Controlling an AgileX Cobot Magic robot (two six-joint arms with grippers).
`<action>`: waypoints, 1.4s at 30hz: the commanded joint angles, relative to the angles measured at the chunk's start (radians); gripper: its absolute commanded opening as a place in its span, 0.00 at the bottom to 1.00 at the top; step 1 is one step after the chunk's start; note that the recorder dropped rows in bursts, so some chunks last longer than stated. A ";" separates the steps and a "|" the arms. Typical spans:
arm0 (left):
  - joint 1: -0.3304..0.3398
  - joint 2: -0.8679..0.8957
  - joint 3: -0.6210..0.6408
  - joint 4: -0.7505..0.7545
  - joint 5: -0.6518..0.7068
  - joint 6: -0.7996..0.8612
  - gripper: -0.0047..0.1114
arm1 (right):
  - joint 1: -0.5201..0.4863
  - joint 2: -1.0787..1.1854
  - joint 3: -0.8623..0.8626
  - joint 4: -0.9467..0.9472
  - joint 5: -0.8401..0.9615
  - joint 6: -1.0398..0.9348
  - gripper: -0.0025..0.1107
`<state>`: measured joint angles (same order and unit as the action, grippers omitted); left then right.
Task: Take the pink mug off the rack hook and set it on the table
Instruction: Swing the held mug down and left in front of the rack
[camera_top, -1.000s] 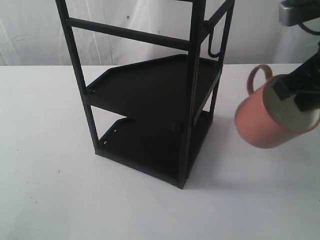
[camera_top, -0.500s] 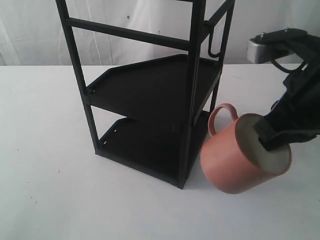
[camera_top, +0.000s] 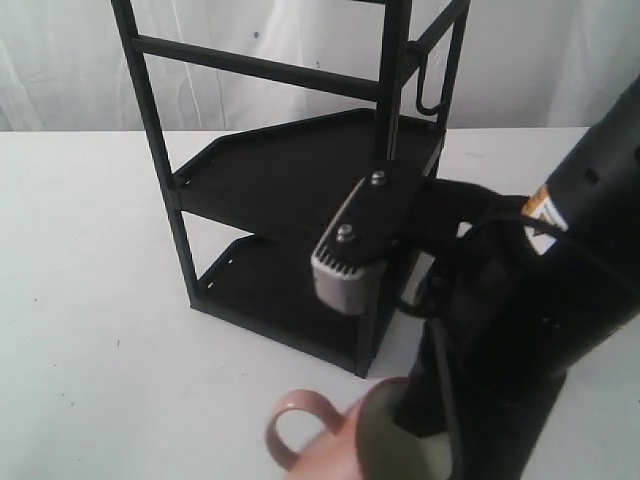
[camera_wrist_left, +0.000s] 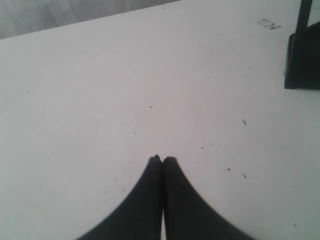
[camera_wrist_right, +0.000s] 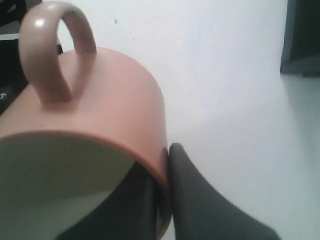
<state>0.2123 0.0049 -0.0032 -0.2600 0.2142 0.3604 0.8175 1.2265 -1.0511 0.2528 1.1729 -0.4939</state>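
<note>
The pink mug (camera_top: 335, 450) shows at the bottom edge of the exterior view, handle (camera_top: 298, 432) toward the left, mostly cut off by the frame. My right gripper (camera_wrist_right: 162, 165) is shut on its rim, one finger inside the cream interior and one outside against the pink wall (camera_wrist_right: 115, 95). The mug is tilted, its handle (camera_wrist_right: 52, 47) pointing away from me. The black rack (camera_top: 300, 200) stands behind, its hook (camera_top: 428, 80) bare. My left gripper (camera_wrist_left: 162, 159) is shut on nothing, hovering over the white table (camera_wrist_left: 125, 75).
My right arm and its grey camera block (camera_top: 350, 245) cover much of the right of the exterior view. A corner of the rack base (camera_wrist_left: 302, 65) shows in the left wrist view. White curtain hangs behind the table.
My right arm has carried the mug down and leftward, from beside the rack's right side to the front near the bottom of the exterior view. The left gripper has stayed shut and in place.
</note>
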 joint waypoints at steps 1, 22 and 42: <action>-0.006 -0.005 0.003 -0.010 -0.004 0.003 0.04 | 0.081 -0.009 0.026 0.026 -0.229 -0.110 0.02; -0.006 -0.005 0.003 -0.010 -0.004 0.003 0.04 | 0.159 0.269 -0.368 -0.058 -0.017 0.063 0.02; -0.006 -0.005 0.003 -0.010 -0.004 0.003 0.04 | 0.168 0.815 -0.801 -0.399 0.048 0.414 0.02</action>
<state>0.2123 0.0049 -0.0032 -0.2600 0.2132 0.3604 0.9862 2.0286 -1.8406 -0.1337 1.2201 -0.0961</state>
